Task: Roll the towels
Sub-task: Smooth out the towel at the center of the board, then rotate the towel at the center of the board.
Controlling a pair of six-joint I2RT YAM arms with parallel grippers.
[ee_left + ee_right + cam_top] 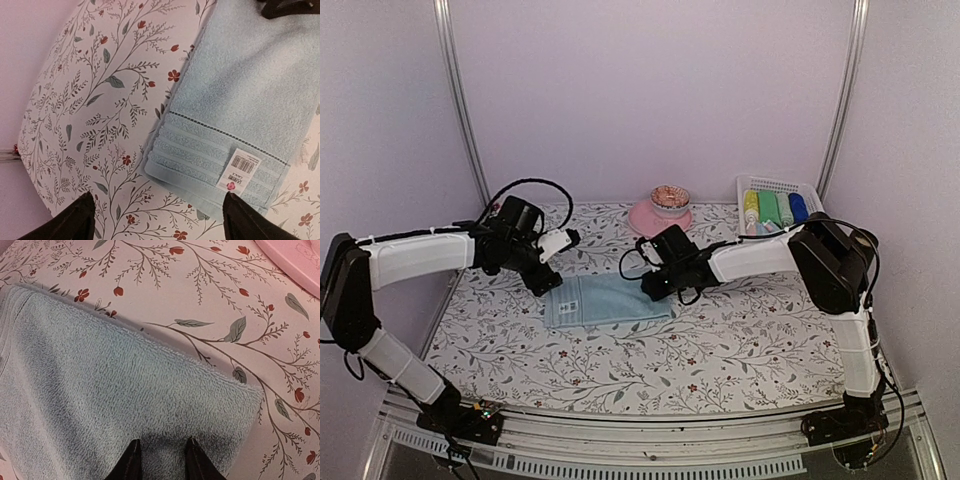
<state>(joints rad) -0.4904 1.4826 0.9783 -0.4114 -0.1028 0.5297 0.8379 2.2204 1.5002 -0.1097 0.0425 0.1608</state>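
The desk wears a flat, matte cover printed with flowers. About its middle, between my two arms, lies the pale blue towel, spread as a rectangle with its long side running left to right. It is terry with a fuzzy looped pile. A ribbed woven band and a stitched line cross its left end, where a barcode label is fixed.

I judge it light, limp and grippy, not fragile. Lifted by one point it would sag and bunch, so the place to take it is along an end's edge, then turn it over on itself.

My left jaws are spread wide, one fingertip over bare desk, the other beside the banded corner. My right jaws are drawn close with a narrow gap, tips at the towel's right end; whether they pinch cloth I cannot tell.

Farther off a pink plate carries a small bowl. At far right a white slotted basket holds rolled towels in yellow, greens and blue.
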